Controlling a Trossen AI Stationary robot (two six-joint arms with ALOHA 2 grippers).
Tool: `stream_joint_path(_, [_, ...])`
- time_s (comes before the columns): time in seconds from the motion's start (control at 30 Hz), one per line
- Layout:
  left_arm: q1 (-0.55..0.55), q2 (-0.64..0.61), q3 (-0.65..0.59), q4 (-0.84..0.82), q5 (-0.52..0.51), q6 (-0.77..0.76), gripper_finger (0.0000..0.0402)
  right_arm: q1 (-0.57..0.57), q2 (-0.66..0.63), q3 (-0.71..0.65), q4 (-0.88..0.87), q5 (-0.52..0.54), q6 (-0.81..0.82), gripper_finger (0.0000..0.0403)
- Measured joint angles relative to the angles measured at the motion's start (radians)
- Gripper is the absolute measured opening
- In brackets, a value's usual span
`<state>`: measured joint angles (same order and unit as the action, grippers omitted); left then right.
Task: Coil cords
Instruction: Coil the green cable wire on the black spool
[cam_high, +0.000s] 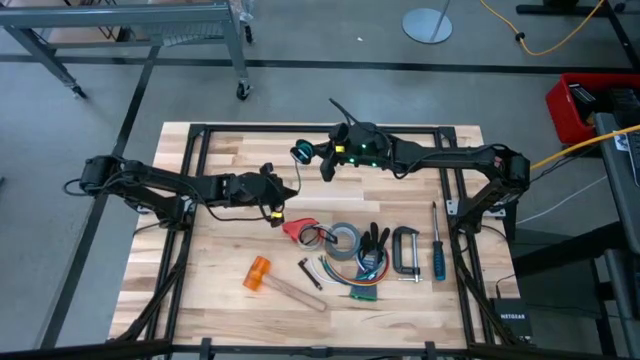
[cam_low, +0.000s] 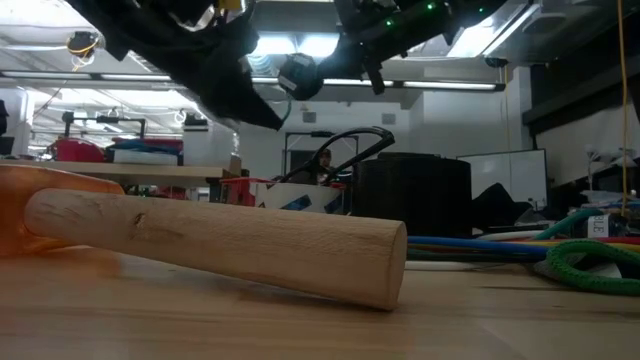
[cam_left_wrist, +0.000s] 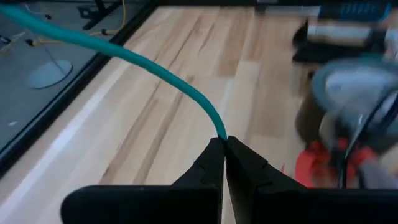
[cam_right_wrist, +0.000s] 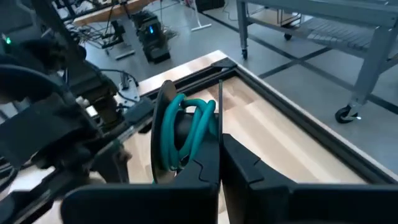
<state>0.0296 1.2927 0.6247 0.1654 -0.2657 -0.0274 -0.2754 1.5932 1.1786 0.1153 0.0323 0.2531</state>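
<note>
Wooden planks make up the bench (cam_high: 220, 300), with a hammer (cam_high: 275, 282), a roll of tape (cam_high: 345, 240), a clamp (cam_high: 405, 251) and a screwdriver (cam_high: 437, 248) lying along its near half, well apart from the work. Above the middle, both arms hold the cord (cam_right_wrist: 186, 130) in the air. The right end effector (cam_right_wrist: 221, 158) is closed, with several teal loops of the cord gathered just beyond its fingertips, though exactly where it grips the bundle is hard to see. The left end effector (cam_left_wrist: 225, 146) is clamped on a single free strand that runs away from its tips. The coil looks partly made: a few turns are already formed, and the stretch between the two arms is not yet wound. Left to do, by my reading, is wrapping that remaining length onto the loops and setting the bundle down.
</note>
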Motion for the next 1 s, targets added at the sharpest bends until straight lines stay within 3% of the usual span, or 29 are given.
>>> stream_joint_path(0.47, [0.019, 0.132, -0.001, 0.367, 0.05, -0.174, 0.0, 0.025, 0.091, 0.0, -0.005, 0.008, 0.0, 0.0003])
stream_joint_path(0.7, [0.053, 0.128, -0.001, 0.448, 0.044, -0.175, 0.0, 0.028, 0.095, 0.001, -0.077, -0.042, 0.0, 0.0003])
stream_joint_path(1.0, [0.075, 0.128, 0.0, 0.436, 0.042, -0.228, 0.0, 0.028, 0.095, 0.001, -0.101, -0.05, 0.0, 0.0003])
